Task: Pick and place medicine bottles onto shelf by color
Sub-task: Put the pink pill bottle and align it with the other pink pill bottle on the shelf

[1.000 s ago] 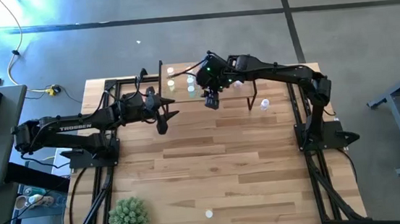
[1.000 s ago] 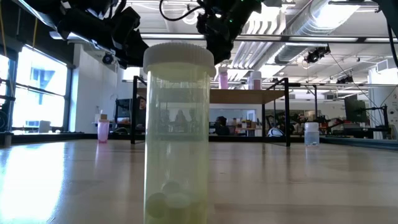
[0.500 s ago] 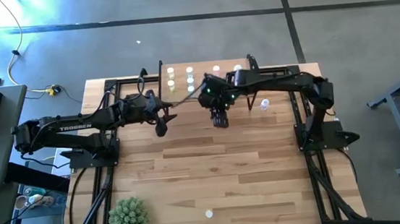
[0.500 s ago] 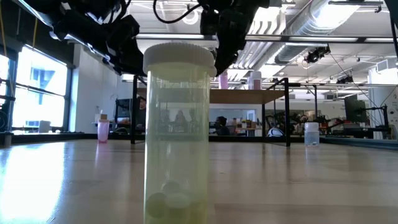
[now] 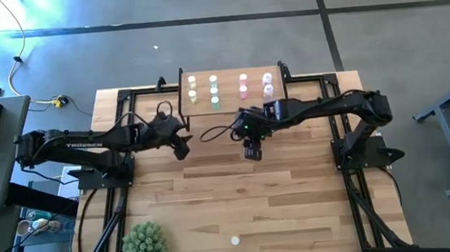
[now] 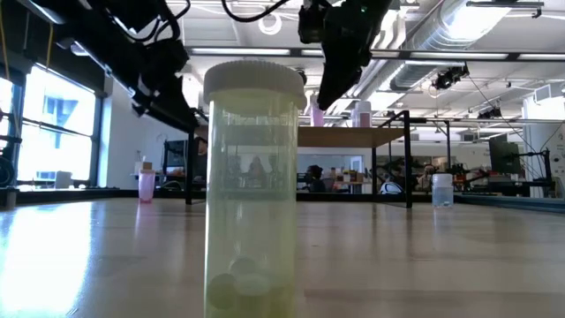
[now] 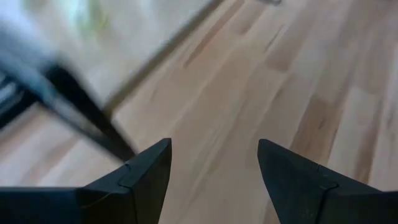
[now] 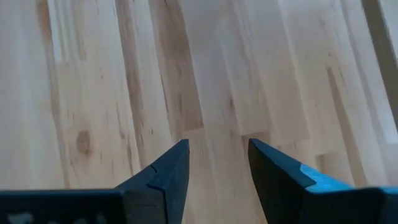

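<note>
Bottles stand in rows on the shelf (image 5: 230, 93) at the far edge of the table (image 5: 296, 193): a yellow pair (image 5: 193, 88) at its left end, then a column with two pale ones over a green bottle (image 5: 216, 102), then a pink pair (image 5: 243, 84), then a pale pair (image 5: 268, 83) at its right end. One more bottle, with a pale cap (image 5: 235, 241), stands alone on the near part of the table, well apart from the shelf; in the low view it fills the foreground as a clear yellowish bottle (image 6: 252, 185) with a few tablets lying at its bottom. That view also shows a pink bottle (image 6: 146, 185) on the tabletop far to the left and a clear bottle (image 6: 441, 190) on the tabletop to the right, beyond the shelf's black legs.

The right gripper (image 5: 251, 150) hangs over bare planks just in front of the shelf, near its middle. Its wrist view shows the two fingers (image 8: 163, 177) parted with only wood between them, so it holds nothing.

The left gripper (image 5: 180, 149) hovers over the table beside the shelf's near left corner. Its fingers (image 7: 143, 177) stand wide apart over bare wood, empty, with a black shelf leg (image 7: 87, 115) just ahead.

A spiky green potted plant (image 5: 144, 246) sits at the near left corner of the table.
</note>
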Robot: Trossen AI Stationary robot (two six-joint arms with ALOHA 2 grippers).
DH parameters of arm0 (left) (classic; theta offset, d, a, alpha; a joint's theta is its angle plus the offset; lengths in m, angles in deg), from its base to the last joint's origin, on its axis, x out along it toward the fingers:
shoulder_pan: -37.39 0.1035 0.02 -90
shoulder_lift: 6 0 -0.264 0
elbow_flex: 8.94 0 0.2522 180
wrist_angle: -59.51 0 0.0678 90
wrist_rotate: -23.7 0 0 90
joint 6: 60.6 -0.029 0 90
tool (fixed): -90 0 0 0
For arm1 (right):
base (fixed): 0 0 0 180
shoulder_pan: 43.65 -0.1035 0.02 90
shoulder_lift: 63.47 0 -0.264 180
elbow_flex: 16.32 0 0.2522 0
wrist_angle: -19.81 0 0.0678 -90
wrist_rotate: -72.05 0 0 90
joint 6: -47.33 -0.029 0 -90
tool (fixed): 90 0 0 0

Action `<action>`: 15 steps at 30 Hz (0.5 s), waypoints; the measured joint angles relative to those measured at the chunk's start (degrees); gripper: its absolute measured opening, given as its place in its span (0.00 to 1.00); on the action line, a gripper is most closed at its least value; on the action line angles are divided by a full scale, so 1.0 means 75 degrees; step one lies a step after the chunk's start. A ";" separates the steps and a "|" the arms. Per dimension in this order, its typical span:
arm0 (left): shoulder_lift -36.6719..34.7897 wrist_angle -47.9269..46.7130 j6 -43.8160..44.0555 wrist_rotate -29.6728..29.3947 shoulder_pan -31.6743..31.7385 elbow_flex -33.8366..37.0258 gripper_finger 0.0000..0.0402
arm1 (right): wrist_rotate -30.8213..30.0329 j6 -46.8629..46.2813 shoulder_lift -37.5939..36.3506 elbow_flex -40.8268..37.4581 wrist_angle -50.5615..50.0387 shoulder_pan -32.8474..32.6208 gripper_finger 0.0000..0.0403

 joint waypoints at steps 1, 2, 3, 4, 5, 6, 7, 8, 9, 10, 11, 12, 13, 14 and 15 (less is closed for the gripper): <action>0.0000 -0.0237 0.0267 -0.0214 -0.0139 0.0000 0.57 | -0.0117 -0.0059 -0.0014 -0.0032 0.0056 -0.0076 0.39; 0.0000 -0.0495 0.0549 -0.0461 -0.0298 0.0000 0.57 | -0.0214 -0.0090 -0.0014 -0.0037 0.0079 -0.0140 0.39; 0.0000 -0.0744 0.0839 -0.0723 -0.0457 0.0000 0.57 | -0.0309 -0.0090 -0.0017 -0.0040 0.0056 -0.0212 0.39; 0.0000 -0.0960 0.1142 -0.0967 -0.0619 0.0000 0.57 | -0.0367 -0.0088 -0.0017 -0.0046 0.0048 -0.0272 0.39; 0.0000 -0.1200 0.1470 -0.1244 -0.0781 0.0000 0.57 | -0.0414 -0.0078 -0.0017 -0.0046 0.0081 -0.0322 0.39; 0.0000 -0.1447 0.1798 -0.1499 -0.0936 0.0000 0.57 | -0.0468 -0.0044 -0.0017 -0.0046 0.0118 -0.0360 0.39; 0.0000 -0.1689 0.2155 -0.1743 -0.1096 0.0000 0.57 | -0.0503 -0.0028 -0.0017 -0.0046 0.0144 -0.0391 0.39; 0.0000 -0.1938 0.2526 -0.1970 -0.1247 0.0000 0.57 | -0.0542 -0.0017 -0.0017 -0.0046 0.0166 -0.0417 0.39; 0.0000 -0.2206 0.2915 -0.2215 -0.1381 0.0000 0.57 | -0.0580 -0.0005 -0.0017 -0.0046 0.0198 -0.0430 0.39; 0.0000 -0.2481 0.3317 -0.2431 -0.1512 0.0000 0.57 | -0.0604 0.0016 -0.0017 -0.0046 0.0215 -0.0432 0.39; 0.0000 -0.2752 0.3734 -0.2638 -0.1635 0.0000 0.57 | -0.0605 0.0051 -0.0017 -0.0046 0.0214 -0.0427 0.39; 0.0003 -0.3033 0.4178 -0.2827 -0.1738 0.0000 0.57 | -0.0610 0.0052 -0.0017 -0.0046 0.0214 -0.0417 0.39; 0.0003 -0.3318 0.4642 -0.3018 -0.1817 0.0000 0.57 | -0.0613 0.0052 -0.0017 -0.0046 0.0219 -0.0406 0.39; 0.0003 -0.3587 0.5105 -0.3182 -0.1885 0.0000 0.57 | -0.0613 0.0052 -0.0017 -0.0046 0.0234 -0.0406 0.39; 0.0003 -0.3811 0.5553 -0.3326 -0.1932 0.0017 0.57 | -0.0616 0.0052 -0.0017 -0.0046 0.0257 -0.0404 0.39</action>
